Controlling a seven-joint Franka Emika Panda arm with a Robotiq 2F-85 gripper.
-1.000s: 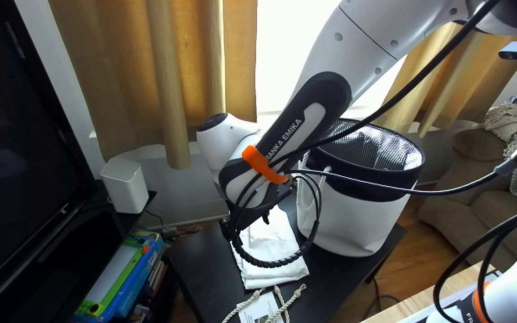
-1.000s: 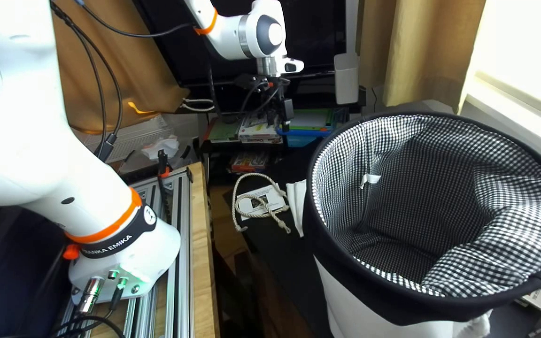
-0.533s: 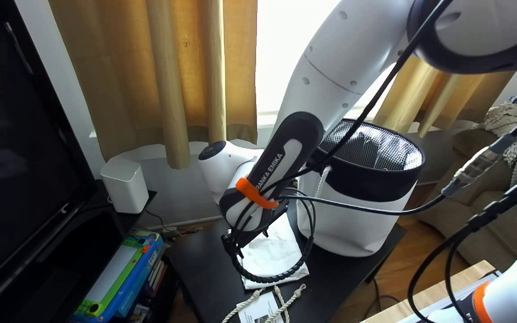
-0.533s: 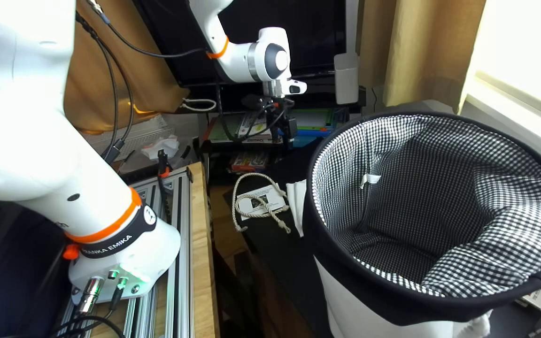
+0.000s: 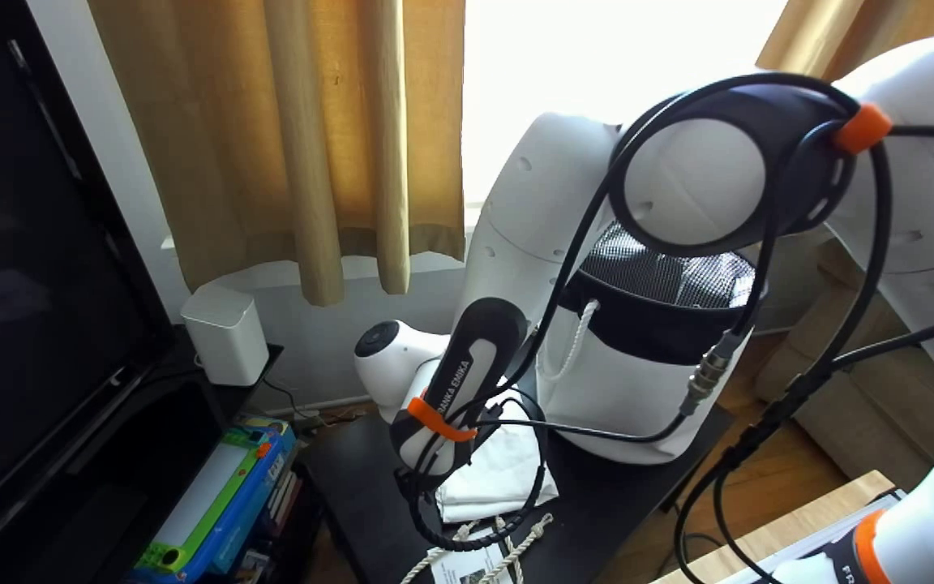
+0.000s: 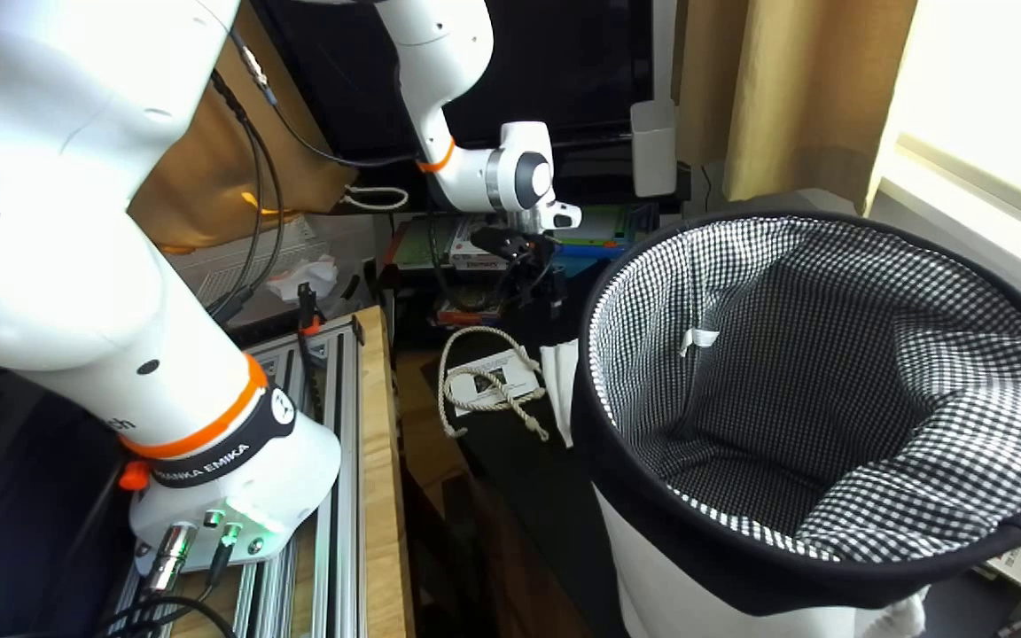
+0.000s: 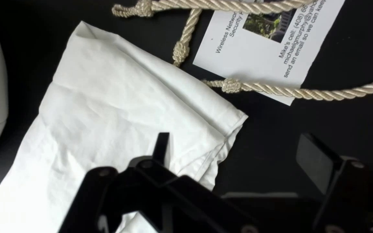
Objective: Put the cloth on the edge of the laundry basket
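Observation:
A folded white cloth [image 5: 507,474] lies flat on the black table. A strip of the cloth [image 6: 562,381] shows beside the basket in an exterior view. In the wrist view the cloth [image 7: 99,103] fills the left and middle. The laundry basket [image 5: 629,397], white with a black band and checked lining, stands upright next to the cloth; its rim [image 6: 599,425] is large in an exterior view. My gripper [image 7: 240,155] is open and empty above the table. One finger overlaps the cloth in view; the other is over black table past its edge. Their height above it is unclear.
Beige rope [image 7: 322,94] lies over a printed paper [image 7: 254,55] beside the cloth. A TV [image 5: 29,284], a white speaker-like box [image 5: 228,337] and colourful boxed items [image 5: 224,495] stand beside the table. Curtains [image 5: 305,146] hang behind. My arm's cable loops hang in front of the basket.
The arm has lowered, bringing my gripper down closer to the table and the cloth. The cable loop has come down too. The cloth, basket and rope have not moved.

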